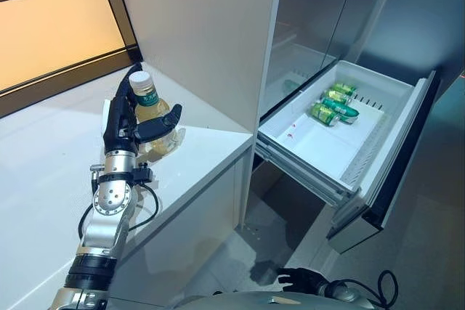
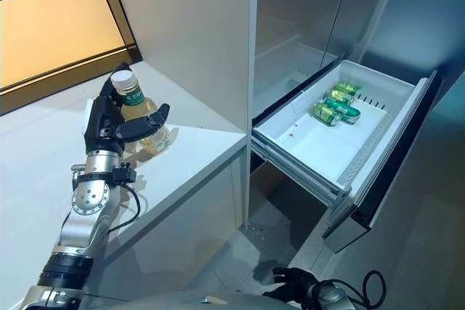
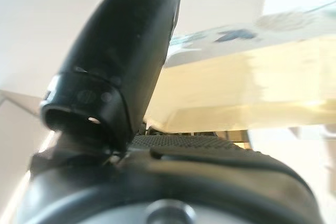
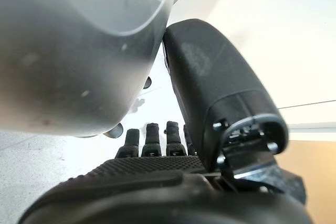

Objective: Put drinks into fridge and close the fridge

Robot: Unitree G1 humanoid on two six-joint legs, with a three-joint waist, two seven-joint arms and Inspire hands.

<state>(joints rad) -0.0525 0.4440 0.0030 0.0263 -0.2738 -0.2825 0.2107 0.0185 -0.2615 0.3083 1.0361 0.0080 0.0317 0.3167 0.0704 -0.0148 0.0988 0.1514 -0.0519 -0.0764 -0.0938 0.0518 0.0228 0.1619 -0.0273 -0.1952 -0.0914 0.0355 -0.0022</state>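
A clear bottle (image 1: 150,111) of yellow drink with a white cap stands upright on the white counter (image 1: 43,150). My left hand (image 1: 118,127) is open around it, with the fingers behind it and the thumb stretched across its front. In the left wrist view the thumb (image 3: 121,61) stands open beside the bottle (image 3: 252,87). The fridge drawer (image 1: 309,152) is pulled out to the right and holds green drinks (image 1: 334,104) lying at its far end. My right hand (image 1: 301,279) hangs low near the floor, open and empty; it also shows in the right wrist view (image 4: 220,87).
A tall white panel (image 1: 203,27) rises right behind the bottle, between the counter and the fridge. The fridge's grey upper doors (image 1: 320,12) are shut above the drawer. The drawer's dark front (image 1: 407,150) juts out to the right.
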